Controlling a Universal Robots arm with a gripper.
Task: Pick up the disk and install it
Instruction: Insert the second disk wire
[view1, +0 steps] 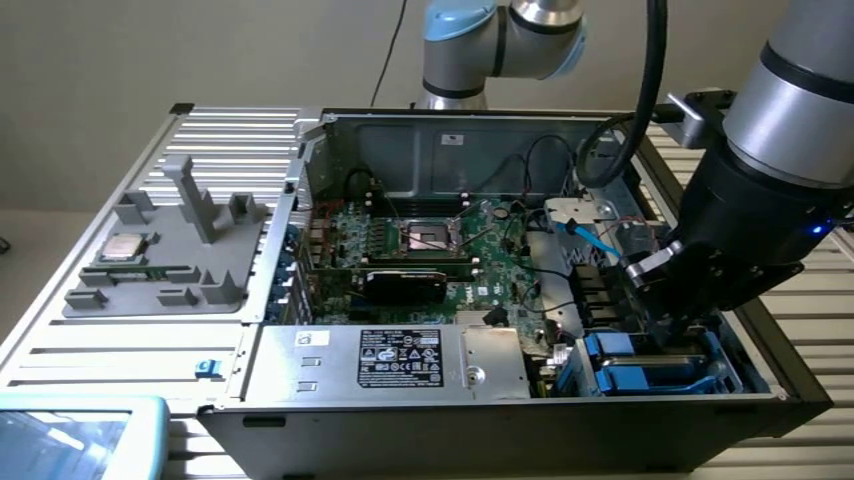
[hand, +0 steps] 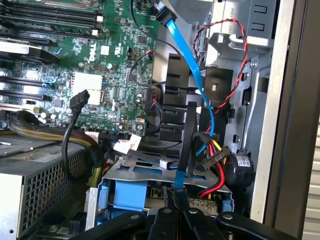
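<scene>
Exterior view: the arm is seen reaching down into the open computer case (view1: 747, 330) at the exterior view's right, with the gripper (view1: 667, 325) lowered into the corner bay near the front wall. Directly beneath and just beside the gripper, the disk (view1: 641, 365) is found seated in the drive cage, its blue rails and tabs showing at the cage's edge. The fingers are closed together.

In the wrist view, the dark finger linkages (hand: 175, 222) are seen drawn close together just above the disk's (hand: 127, 192) blue rail, with a blue data cable (hand: 192, 80) running from above down to a point right at the fingertips. A bundle of red, yellow and black power wires (hand: 217, 167) is plugged in just beside that point.

Farther from the gripper, toward the middle of the case, the green motherboard (view1: 441, 250) is laid flat, with the open processor socket (view1: 430, 236) at its centre. The silver power supply box (view1: 387, 360) with a black label is set along the front wall, beside the drive cage. Well apart from the gripper, outside the case at the exterior view's left, a grey tray (view1: 174, 270) is placed on the table, and a small square processor chip (view1: 124, 247) is rested on it.
</scene>
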